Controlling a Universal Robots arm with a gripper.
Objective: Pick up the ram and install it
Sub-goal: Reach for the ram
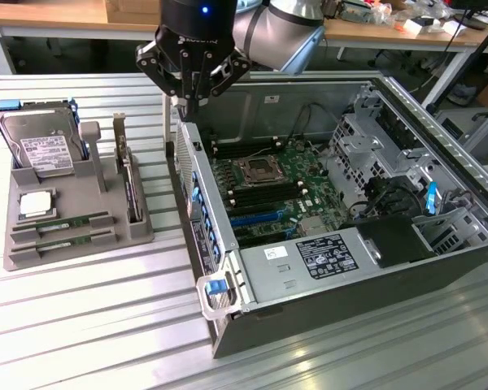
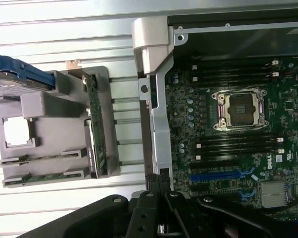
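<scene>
**End effector closed and empty above the case wall; both ram sticks in the tray**

A grey tray sits on the slatted metal desk. The ram lies flat in a slot at the tray's front edge, and a second ram lies parallel just beside it, in the outermost slot. In the wrist view the same two sticks show at and, both seated in their slots and apart from the end effector.

Behind the sticks in the tray rests a square silver processor chip. Behind that, a hard drive with a blue carrier leans in its stand. An expansion card stands upright along the tray's side on the exterior view's right.

Just beside the tray, on that same side, lies an open computer case. Its motherboard faces up, and dark memory slots run on either side of the processor socket.

The end effector hangs above the case wall nearest the tray. Its fingers are pressed together with nothing between them. In the wrist view the fingertips point down over the edge of that wall, between the tray and the motherboard.
</scene>
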